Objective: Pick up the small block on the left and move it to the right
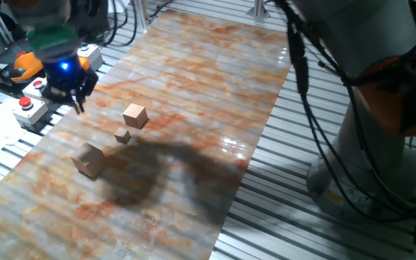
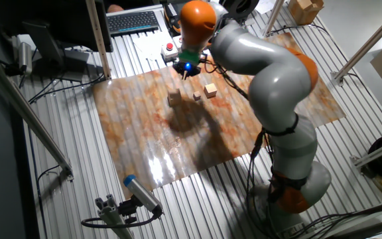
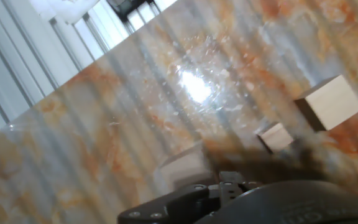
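Two dark fingers of the gripper (image 1: pixel 76 97) hung above the marbled mat (image 1: pixel 193 94) near its far left edge, holding nothing; they stood nearly together and read as one dark cluster in both fixed views. In the hand view only a black slice of the gripper body showed along the bottom edge, the fingertips cut off. Three tan cubes lay in a loose line toward the mat's middle. The small block (image 1: pixel 89 159) sat nearest the front left edge, apart from the gripper, and in the hand view it was blurred and half hidden behind the gripper body. The tiny cube (image 1: pixel 123 136) lay between it and the medium cube (image 1: pixel 135 115). Beyond the left edge, a red-button box (image 1: pixel 26 105) stood in full view.
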`<act>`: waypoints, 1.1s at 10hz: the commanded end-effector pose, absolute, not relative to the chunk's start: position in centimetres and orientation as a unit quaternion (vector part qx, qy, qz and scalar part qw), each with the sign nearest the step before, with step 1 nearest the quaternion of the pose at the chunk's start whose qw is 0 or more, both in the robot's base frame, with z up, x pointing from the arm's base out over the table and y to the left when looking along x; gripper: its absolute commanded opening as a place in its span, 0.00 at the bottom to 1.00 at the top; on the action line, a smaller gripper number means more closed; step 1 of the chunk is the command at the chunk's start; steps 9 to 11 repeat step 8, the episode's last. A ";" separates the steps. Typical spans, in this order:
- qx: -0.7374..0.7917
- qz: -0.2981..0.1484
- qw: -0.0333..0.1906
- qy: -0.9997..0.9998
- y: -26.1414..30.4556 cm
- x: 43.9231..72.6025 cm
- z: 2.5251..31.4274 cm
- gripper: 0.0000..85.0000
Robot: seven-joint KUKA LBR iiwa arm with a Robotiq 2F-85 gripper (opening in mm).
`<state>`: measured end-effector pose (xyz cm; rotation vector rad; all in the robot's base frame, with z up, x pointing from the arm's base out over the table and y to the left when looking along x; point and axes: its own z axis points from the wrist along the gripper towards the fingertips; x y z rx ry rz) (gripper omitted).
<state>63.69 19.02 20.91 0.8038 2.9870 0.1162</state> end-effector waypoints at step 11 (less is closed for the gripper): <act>0.265 0.044 0.017 0.963 18.9 63.3 21.8 0.00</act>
